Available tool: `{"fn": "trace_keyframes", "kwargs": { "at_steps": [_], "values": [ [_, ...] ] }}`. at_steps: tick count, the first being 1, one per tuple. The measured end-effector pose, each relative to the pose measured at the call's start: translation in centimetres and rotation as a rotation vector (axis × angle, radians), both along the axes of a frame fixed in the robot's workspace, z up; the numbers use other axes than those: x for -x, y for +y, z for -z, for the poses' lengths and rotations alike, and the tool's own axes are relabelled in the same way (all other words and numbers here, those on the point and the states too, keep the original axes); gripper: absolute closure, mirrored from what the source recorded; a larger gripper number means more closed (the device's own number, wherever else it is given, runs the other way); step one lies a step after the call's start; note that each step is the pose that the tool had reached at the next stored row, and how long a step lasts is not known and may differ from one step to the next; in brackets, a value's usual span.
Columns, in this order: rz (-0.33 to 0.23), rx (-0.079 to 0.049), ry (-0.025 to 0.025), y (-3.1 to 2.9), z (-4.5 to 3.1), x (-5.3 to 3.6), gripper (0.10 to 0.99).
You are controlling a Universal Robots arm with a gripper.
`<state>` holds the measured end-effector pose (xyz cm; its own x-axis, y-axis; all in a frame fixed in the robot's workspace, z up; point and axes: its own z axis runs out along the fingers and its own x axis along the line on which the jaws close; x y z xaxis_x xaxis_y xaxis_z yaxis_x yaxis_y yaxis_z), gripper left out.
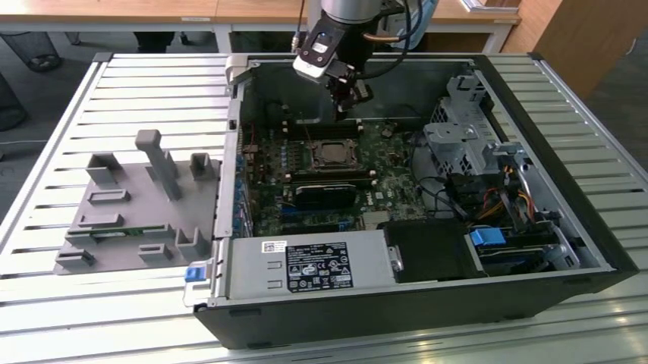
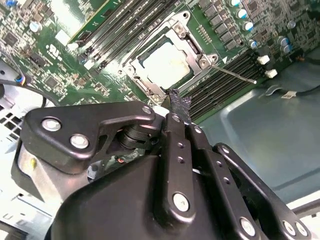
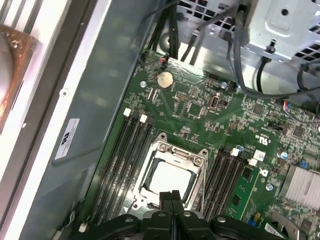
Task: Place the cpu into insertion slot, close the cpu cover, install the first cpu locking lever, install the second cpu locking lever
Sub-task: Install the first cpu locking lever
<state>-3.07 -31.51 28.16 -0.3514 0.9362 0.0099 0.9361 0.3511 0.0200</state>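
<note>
cpu seated, cpu cover lowered

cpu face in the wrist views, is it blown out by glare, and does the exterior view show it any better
In the second wrist view the small flat square silver-grey cpu is washed to pale cream by glare; in the first wrist view the cpu is near white too; in the exterior view it reads dull grey, without glare.

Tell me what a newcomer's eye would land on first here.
The open computer case stands out on the slatted table, the gripper hanging over its green board. In the first wrist view the pale cpu lies framed by the metal cpu cover. A grey fixture sits at the exterior view's left.
</note>
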Motion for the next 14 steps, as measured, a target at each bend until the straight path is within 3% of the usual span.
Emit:
{"fn": "trace_keyframes", "kwargs": {
  "at_steps": [14],
  "values": [
    [-0.095,0.0,0.0,0.0,0.0,0.0,0.98]
  ]
}}
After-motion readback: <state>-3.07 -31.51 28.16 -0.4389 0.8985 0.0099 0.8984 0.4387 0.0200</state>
